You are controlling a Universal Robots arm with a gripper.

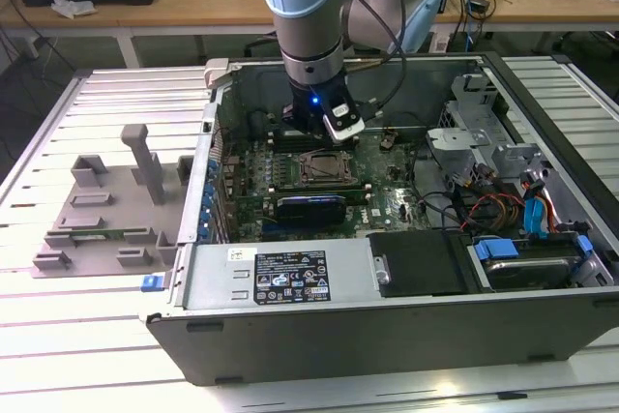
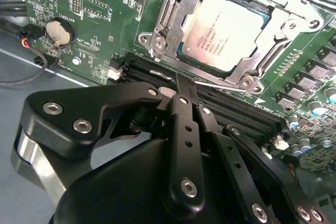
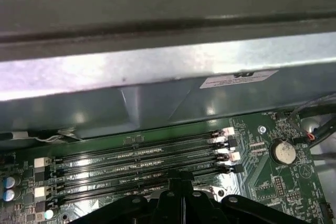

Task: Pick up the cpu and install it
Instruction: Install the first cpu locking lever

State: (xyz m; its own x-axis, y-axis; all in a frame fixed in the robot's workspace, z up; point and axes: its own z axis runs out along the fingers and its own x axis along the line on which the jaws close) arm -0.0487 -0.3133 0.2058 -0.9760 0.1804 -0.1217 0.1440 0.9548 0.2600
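Observation:
In the second wrist view the cpu (image 2: pixel 223 31), a flat square chip with a silver-grey top, lies seated inside the metal-framed socket (image 2: pixel 157 40) on the green motherboard (image 2: pixel 100 3). My gripper (image 2: pixel 181 88) is shut, its fingers pressed together with nothing between them. Its tip hovers over the black memory slots (image 2: pixel 236 109) just beside the socket's edge and thin wire lever. In the exterior view the gripper (image 1: pixel 314 137) hangs inside the open computer case, just behind the socket (image 1: pixel 319 169). The first wrist view shows the gripper (image 3: pixel 178 186) above the memory slots (image 3: pixel 142 156).
The case's metal wall (image 3: pixel 157 98) rises close behind the memory slots. A drive cage (image 1: pixel 474 132) and loose cables (image 1: pixel 493 200) fill the case at the exterior view's right. A grey tray with plastic blocks (image 1: pixel 97 220) lies outside the case on the slatted table, at the exterior view's left.

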